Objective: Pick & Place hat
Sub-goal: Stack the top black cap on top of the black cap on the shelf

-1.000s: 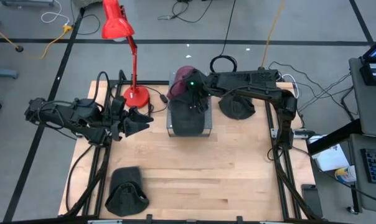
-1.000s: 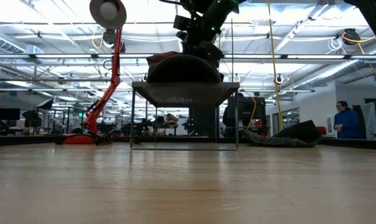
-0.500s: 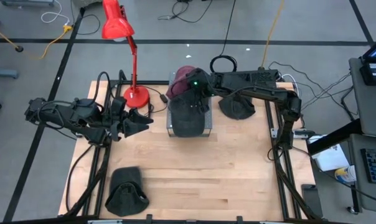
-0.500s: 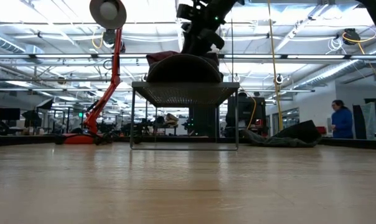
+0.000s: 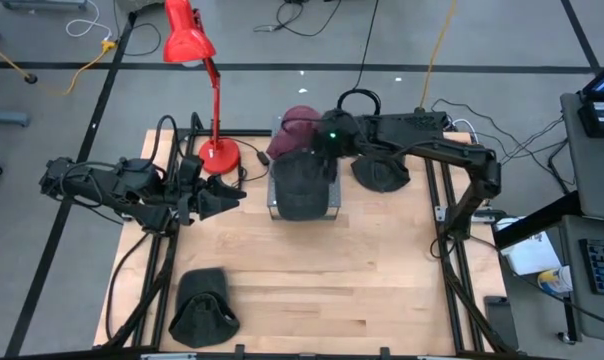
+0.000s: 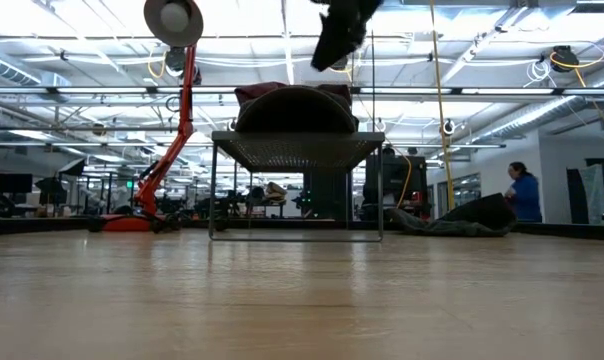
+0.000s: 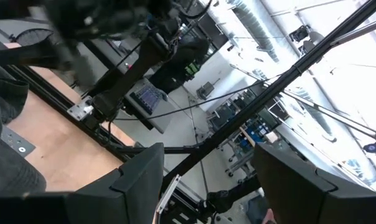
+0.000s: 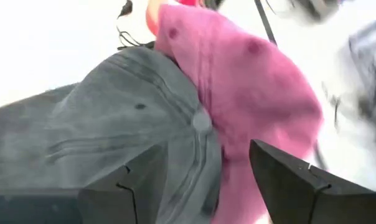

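A dark grey hat (image 5: pixel 300 186) lies crown up on the wire rack (image 5: pixel 331 207), seen dome-shaped in the low view (image 6: pixel 297 108). A maroon hat (image 5: pixel 294 124) rests behind it on the rack's far end, its front overlapped by the grey hat (image 8: pixel 132 143); in the right wrist view the maroon hat (image 8: pixel 250 93) looks pink. My right gripper (image 5: pixel 327 140) hovers open above the rack's far right corner, clear of both hats (image 6: pixel 337 30). My left gripper (image 5: pixel 227 196) waits open, left of the rack.
A red desk lamp (image 5: pixel 207 90) stands at the far left of the rack. One dark hat (image 5: pixel 380 172) lies on the table right of the rack, another (image 5: pixel 202 305) near the front left corner. A person (image 6: pixel 525 192) stands in the room behind.
My right gripper has opened and let go of the grey hat, then risen and drawn back toward the table's right edge while rolling its wrist. The grey hat stays on the rack where it was set.
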Tool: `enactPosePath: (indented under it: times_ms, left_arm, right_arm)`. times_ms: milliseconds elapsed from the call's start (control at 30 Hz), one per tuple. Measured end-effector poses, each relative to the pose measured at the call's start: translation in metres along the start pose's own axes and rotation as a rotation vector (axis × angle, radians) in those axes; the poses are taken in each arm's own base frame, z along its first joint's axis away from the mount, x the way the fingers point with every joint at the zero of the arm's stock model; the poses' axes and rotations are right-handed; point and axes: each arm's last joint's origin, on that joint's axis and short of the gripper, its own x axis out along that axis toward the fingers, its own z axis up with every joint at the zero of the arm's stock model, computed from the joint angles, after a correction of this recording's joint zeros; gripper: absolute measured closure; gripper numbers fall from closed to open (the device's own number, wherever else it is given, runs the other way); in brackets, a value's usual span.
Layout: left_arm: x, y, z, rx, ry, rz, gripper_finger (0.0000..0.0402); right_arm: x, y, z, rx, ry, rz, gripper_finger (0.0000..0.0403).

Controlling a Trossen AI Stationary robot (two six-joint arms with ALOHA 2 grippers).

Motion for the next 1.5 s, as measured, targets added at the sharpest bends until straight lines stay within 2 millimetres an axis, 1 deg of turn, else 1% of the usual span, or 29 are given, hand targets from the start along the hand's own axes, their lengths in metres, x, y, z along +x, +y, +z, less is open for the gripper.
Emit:
enactPosePath:
  times_ms: [267,467,633,833,1000,1067,1167,1267,1367,1500]
  left_arm:
    - [0.0,0.0,0.0,0.0,-0.006,0.006,0.0147]
    - [0.0,0.0,0.0,-0.001,-0.005,0.006,0.0147]
    - [0.0,0.0,0.0,-0.001,-0.005,0.006,0.0147]
    - [0.0,0.0,0.0,-0.003,-0.003,0.005,0.0147]
    - [0.0,0.0,0.0,-0.015,0.002,0.0,0.0147]
    - [0.0,0.0,0.0,-0.023,0.003,0.0,0.0147]
    - [0.0,0.0,0.0,-0.041,0.008,-0.004,0.0147]
    - [0.0,0.0,0.0,-0.041,0.009,-0.004,0.0147]
    - [0.0,0.0,0.0,-0.041,0.008,-0.004,0.0147]
    - [0.0,0.0,0.0,-0.04,0.006,-0.002,0.0147]
  right_arm:
    - [-0.049,0.004,-0.017,0.491,0.08,0.002,0.0181]
    - [-0.079,-0.001,-0.037,0.764,0.193,-0.041,0.0181]
    - [-0.099,-0.009,-0.053,0.902,0.268,-0.103,0.0181]
    - [-0.116,-0.02,-0.073,0.998,0.367,-0.241,0.0181]
    - [-0.121,-0.023,-0.081,1.069,0.362,-0.248,0.0181]
    - [-0.122,-0.025,-0.088,1.086,0.375,-0.255,0.0181]
    - [-0.119,-0.031,-0.096,1.11,0.383,-0.299,0.0181]
    - [-0.11,-0.043,-0.107,1.113,0.425,-0.364,0.0181]
    - [-0.098,-0.061,-0.118,1.118,0.456,-0.428,0.0181]
    - [-0.081,-0.086,-0.13,1.132,0.456,-0.472,0.0181]
